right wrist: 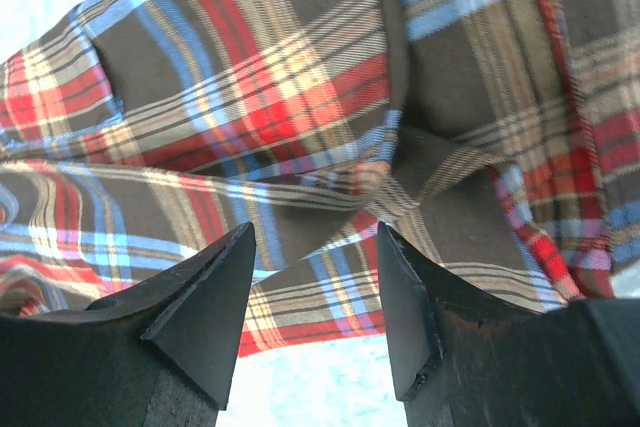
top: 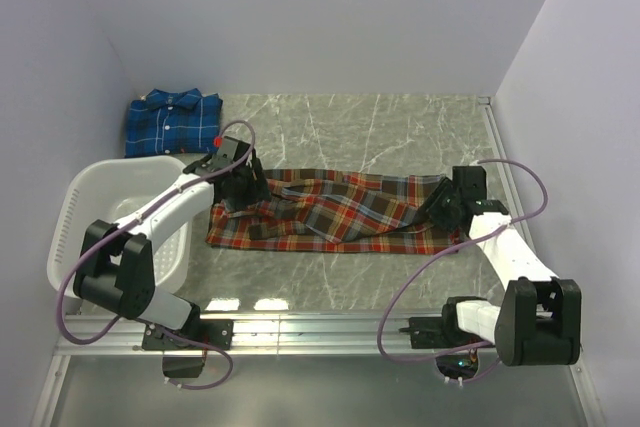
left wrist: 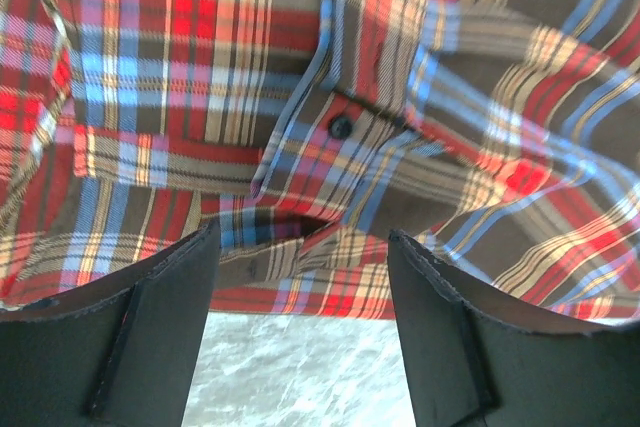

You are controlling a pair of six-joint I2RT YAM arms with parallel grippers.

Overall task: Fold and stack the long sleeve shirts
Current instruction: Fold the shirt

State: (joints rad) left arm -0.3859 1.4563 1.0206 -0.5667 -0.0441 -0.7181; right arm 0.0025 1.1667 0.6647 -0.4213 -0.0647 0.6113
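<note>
The red-orange plaid shirt (top: 340, 215) lies spread out lengthwise across the middle of the table. The blue plaid shirt (top: 172, 122) lies folded at the back left corner. My left gripper (top: 240, 190) is at the red shirt's left end; in the left wrist view it (left wrist: 302, 247) is open, with the shirt's hem (left wrist: 300, 292) and a button (left wrist: 340, 127) just beyond the fingertips. My right gripper (top: 441, 203) is at the shirt's right end; in the right wrist view it (right wrist: 313, 247) is open, with the shirt's edge (right wrist: 310, 307) between the fingertips. Neither holds cloth.
A white slotted plastic basket (top: 75, 209) stands at the left, close to the left arm. Grey marble tabletop (top: 400, 132) shows behind the shirt. Walls close in at the left, back and right. A metal rail (top: 320, 332) runs along the near edge.
</note>
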